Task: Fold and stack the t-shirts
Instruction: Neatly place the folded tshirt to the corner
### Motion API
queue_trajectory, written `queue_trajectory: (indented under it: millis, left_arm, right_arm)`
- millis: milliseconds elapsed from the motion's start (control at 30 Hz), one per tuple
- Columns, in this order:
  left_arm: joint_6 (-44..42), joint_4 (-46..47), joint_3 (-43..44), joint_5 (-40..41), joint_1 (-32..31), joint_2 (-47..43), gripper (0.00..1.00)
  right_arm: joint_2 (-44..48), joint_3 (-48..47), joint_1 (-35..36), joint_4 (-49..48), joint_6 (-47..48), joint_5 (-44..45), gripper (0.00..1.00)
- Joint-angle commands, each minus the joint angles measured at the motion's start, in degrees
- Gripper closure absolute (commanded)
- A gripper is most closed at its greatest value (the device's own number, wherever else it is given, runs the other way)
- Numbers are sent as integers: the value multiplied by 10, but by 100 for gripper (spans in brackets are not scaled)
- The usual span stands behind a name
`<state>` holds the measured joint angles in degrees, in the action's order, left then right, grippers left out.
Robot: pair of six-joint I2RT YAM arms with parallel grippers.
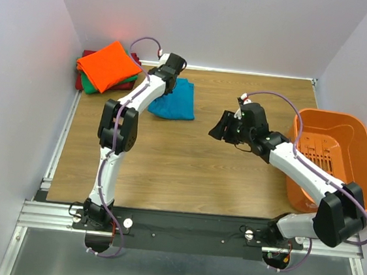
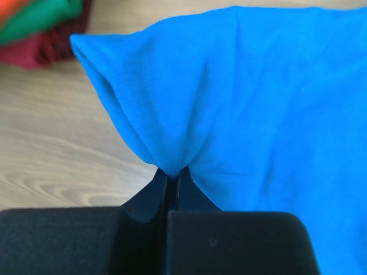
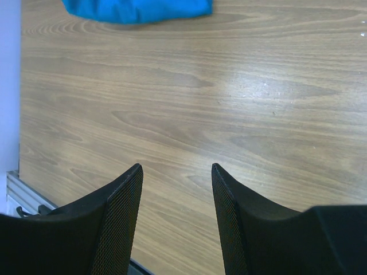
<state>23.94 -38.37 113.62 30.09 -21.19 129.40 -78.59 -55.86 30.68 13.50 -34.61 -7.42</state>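
Note:
The teal-blue t-shirt (image 1: 177,101) lies folded on the wooden table near the back, right of the stack. My left gripper (image 1: 169,87) is shut on its edge; in the left wrist view the cloth (image 2: 241,103) is pinched between the closed fingertips and pulled up into a peak. The stack at the back left has the bright orange shirt (image 1: 109,65) on top, the green one (image 1: 91,88) under it and the dark red one (image 1: 80,80) at the bottom. My right gripper (image 1: 223,126) is open and empty over the middle of the table, its fingers (image 3: 123,200) apart above bare wood.
An orange plastic slotted basket (image 1: 360,140) stands at the right edge of the table. White walls close in the left, back and right sides. A metal rail runs along the near edge by the arm bases.

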Motion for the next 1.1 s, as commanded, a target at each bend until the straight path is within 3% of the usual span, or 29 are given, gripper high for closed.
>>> queue_trajectory:
  millis: [0,167,467,700,1067]
  left_arm:
    - [-71,-9,83,35,21,6,100]
    - [-138,-2,175,18,47,29,100]
    - [-230,89,244,-72,112,35,100]
    - [-194,141,286,-246,195,26,100]
    - [-110,170,249,-316,283,6,100]
  right_arm:
    - [19,9,-1,32,9,-6,42]
    - [24,12,-1,40,10,-5,42]
    - [6,-5,-1,56,17,1,42]
    - [-27,-37,-1,67,22,7,42]
    - [-61,-51,-1,70,24,4,42]
